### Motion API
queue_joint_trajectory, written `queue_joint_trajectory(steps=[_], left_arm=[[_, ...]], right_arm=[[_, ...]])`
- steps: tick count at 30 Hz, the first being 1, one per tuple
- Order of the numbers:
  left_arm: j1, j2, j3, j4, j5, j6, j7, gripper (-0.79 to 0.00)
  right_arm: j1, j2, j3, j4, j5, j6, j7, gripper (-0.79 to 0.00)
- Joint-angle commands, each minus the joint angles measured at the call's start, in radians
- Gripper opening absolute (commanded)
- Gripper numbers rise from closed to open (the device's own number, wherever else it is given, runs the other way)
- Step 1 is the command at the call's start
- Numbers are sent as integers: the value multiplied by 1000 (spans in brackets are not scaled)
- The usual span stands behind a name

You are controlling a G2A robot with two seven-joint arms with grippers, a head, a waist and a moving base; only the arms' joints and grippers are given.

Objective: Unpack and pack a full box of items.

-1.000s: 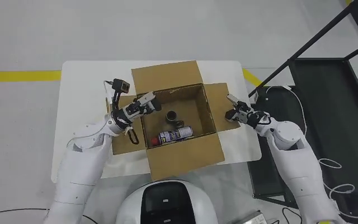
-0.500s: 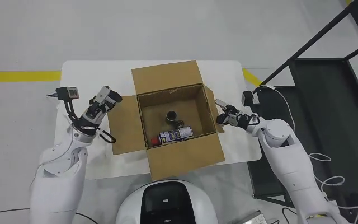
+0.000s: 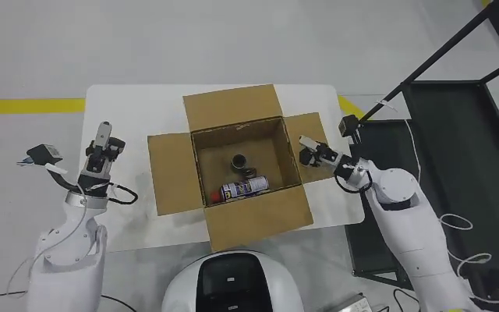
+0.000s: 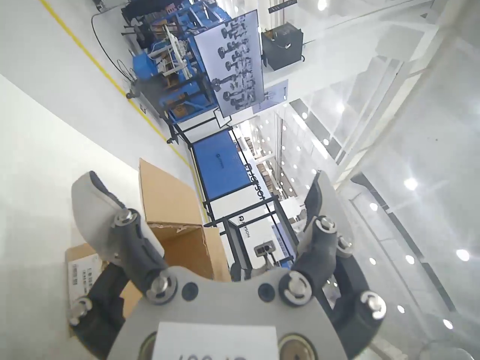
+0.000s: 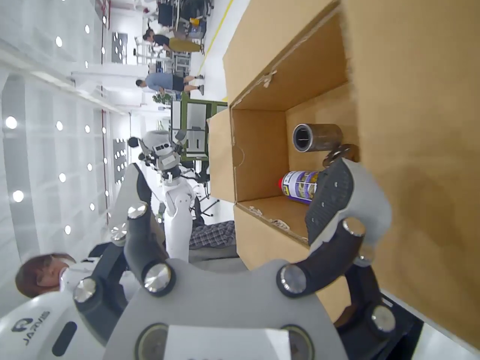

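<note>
Cardboard box (image 3: 204, 125) stands open mid-surface (image 3: 125, 109), flaps folded out, a spray can (image 3: 244, 187) lying on its floor just beside a short metal cylinder (image 3: 241, 163). My right tool (image 3: 308, 152) hangs spread at the inner edge of the right flap (image 3: 312, 129), pinching nothing. My left tool (image 3: 104, 134), also spread and empty, sits well apart near the surface's left edge. To lift the can well, I judge, I should descend clear of the wall and close across its body. White surface on a grey floor, with a yellow line (image 3: 39, 105) and a dark rack (image 3: 452, 117) alongside.
</note>
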Motion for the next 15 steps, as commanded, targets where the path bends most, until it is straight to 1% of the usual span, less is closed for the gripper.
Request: queue_joint_trajectory(steps=[1,4,6,10,15], left_arm=[[0,0,0,1,-1,0,-2,0],[0,0,0,1,-1,0,-2,0],[0,0,0,1,-1,0,-2,0],[0,0,0,1,-1,0,-2,0],[0,0,0,1,-1,0,-2,0]], right_arm=[[8,0,-30,-43,-38,-5,22,0],[50,-5,-98,-63,-108,-5,28,0],[89,-13,-147,-48,-132,30,0,0],[151,-27,-240,-64,-203,88,-46,0],[186,-32,-325,-71,-437,127,-104,0]])
